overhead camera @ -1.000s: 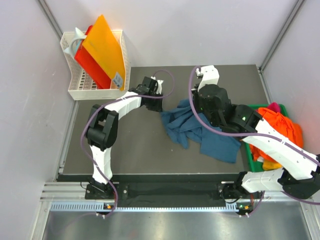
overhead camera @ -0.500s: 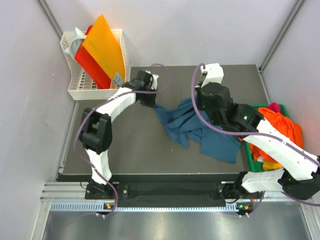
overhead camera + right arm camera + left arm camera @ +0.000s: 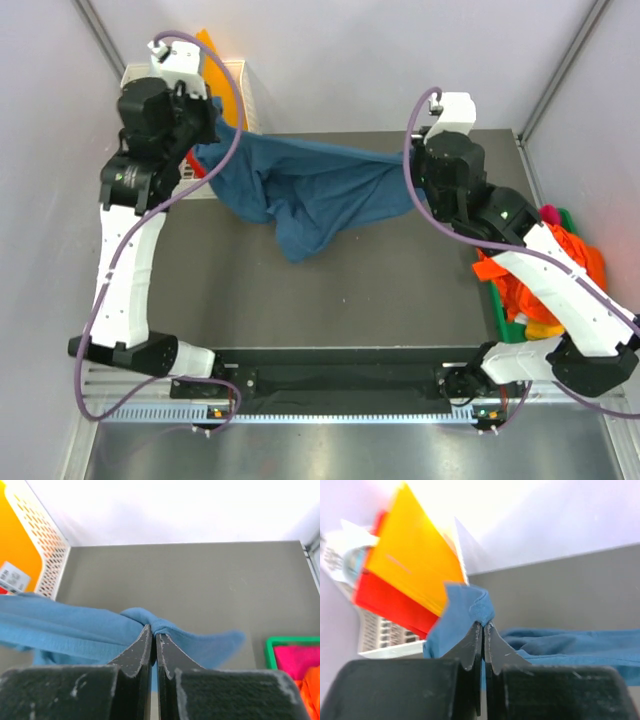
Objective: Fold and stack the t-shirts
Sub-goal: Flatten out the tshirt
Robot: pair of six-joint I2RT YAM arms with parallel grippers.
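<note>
The blue shirt [image 3: 310, 195] hangs stretched in the air above the worktop [image 3: 380, 290], its bunched middle drooping toward it. My left hand [image 3: 482, 626] is clamped on one edge near the white basket [image 3: 380, 632]. My right hand [image 3: 153, 630] pinches the opposite end. To spread it well, I judge both hands should pull apart evenly, then lower together so it lands flat. Orange shirts [image 3: 570, 255] wait in the green tray [image 3: 285, 640].
</note>
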